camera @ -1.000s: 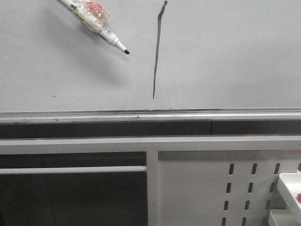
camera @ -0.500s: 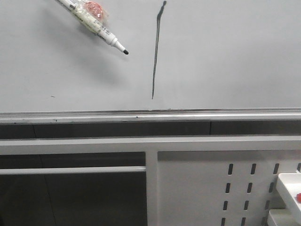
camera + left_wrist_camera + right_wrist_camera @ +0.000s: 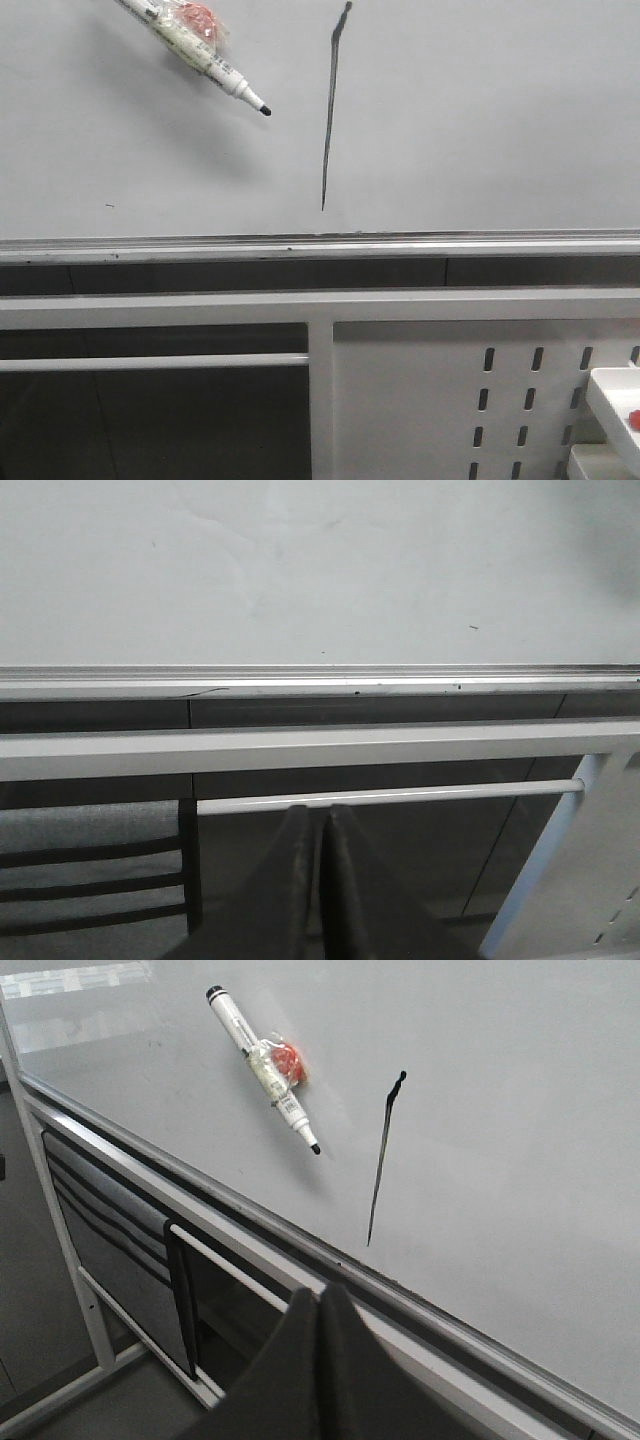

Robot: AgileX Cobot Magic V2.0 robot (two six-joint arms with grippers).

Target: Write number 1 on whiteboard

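Note:
The whiteboard (image 3: 480,130) is a pale grey board with a silver rail (image 3: 320,246) along its lower edge. On it stands the number 1 (image 3: 328,120), a thin dark slanted stroke with a blob at its top; it also shows in the right wrist view (image 3: 382,1165). A white marker (image 3: 195,52), uncapped with a black tip, clings to the board left of the stroke with a red-orange piece on its barrel; the right wrist view (image 3: 262,1060) shows it too. My left gripper (image 3: 319,820) is shut and empty, below the rail. My right gripper (image 3: 320,1295) is shut and empty, below the rail.
A tiny dark speck (image 3: 109,206) marks the board at lower left. Under the rail run white frame bars (image 3: 160,308) and a white panel with slotted holes (image 3: 500,400). A white tray (image 3: 615,400) holding something red sits at the lower right.
The whole front view has shifted very slightly to the left. The marker and the stroke keep their places on the board.

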